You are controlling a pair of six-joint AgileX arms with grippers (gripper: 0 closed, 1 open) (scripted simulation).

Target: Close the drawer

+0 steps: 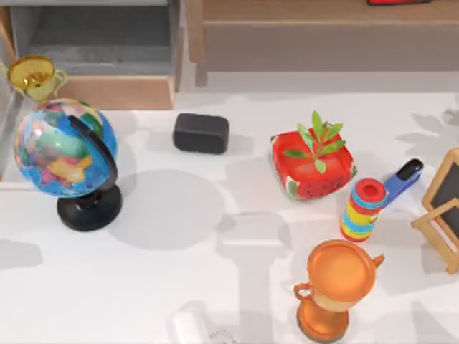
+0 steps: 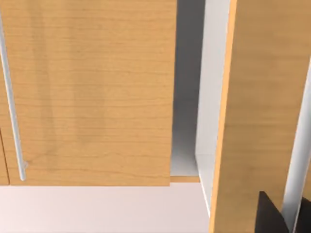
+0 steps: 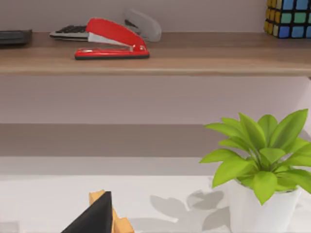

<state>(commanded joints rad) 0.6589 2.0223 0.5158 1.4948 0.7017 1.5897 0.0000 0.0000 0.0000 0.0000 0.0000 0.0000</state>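
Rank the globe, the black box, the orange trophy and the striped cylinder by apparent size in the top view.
1. globe
2. orange trophy
3. black box and striped cylinder: too alike to rank.

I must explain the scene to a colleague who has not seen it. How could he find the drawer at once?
Look at the left edge of the white table, by the globe. There the drawer stands pulled out, showing a white side and a wooden front with a long metal handle. Unlike the long brown shelf unit to its right, it is an open box, with a small gold trophy near it.
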